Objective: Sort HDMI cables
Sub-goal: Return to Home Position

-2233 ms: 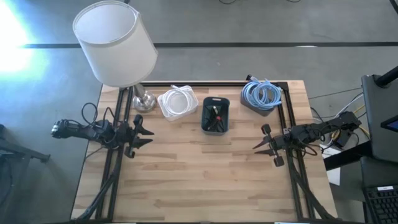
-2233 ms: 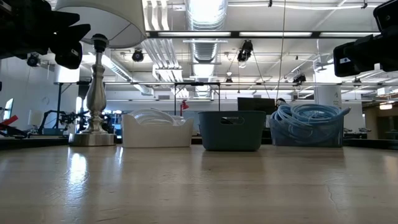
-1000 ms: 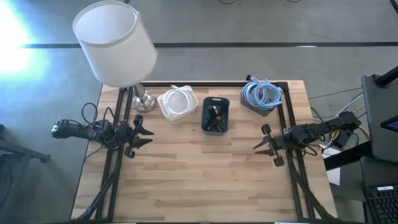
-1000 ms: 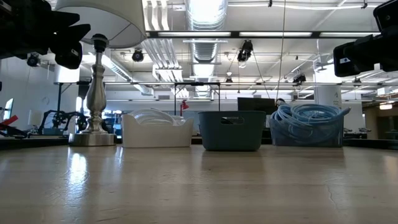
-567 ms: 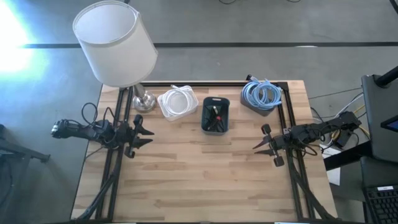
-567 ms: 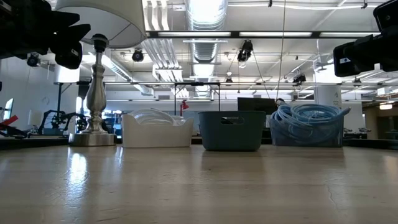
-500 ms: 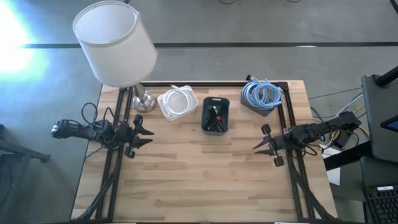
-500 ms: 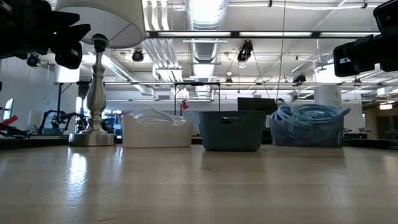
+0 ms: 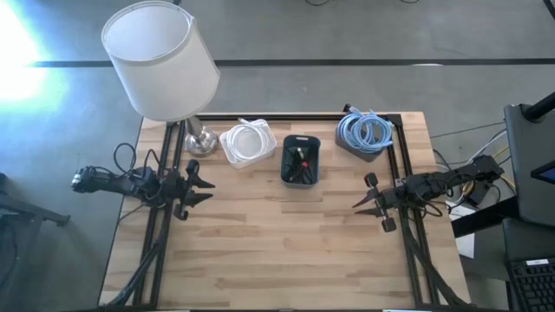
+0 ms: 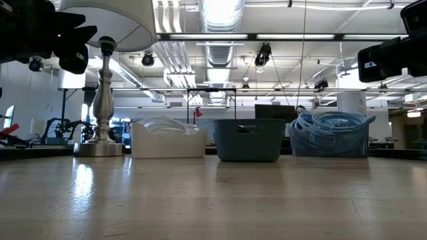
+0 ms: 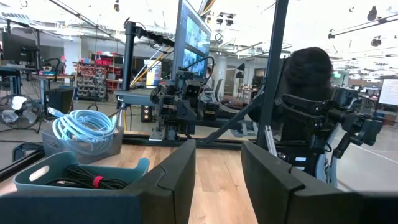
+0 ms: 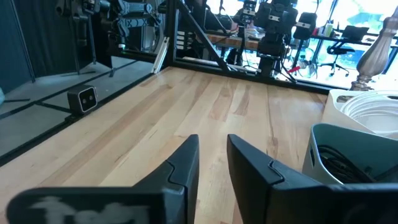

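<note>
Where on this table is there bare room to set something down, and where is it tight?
The near half of the table is bare wood. So is the middle strip between the left gripper and the right gripper. The far edge is crowded: the lamp, white bin, teal bin and third bin, heaped with blue cables, stand in a row with narrow gaps.

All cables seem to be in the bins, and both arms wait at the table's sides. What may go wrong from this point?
1. The blue coils pile up above their bin and spread past its rim, so a loop might slip out.
2. The lamp stands close to the left gripper, which is open. A later reach from there may brush its base. The right gripper, also open, waits at the right side.
</note>
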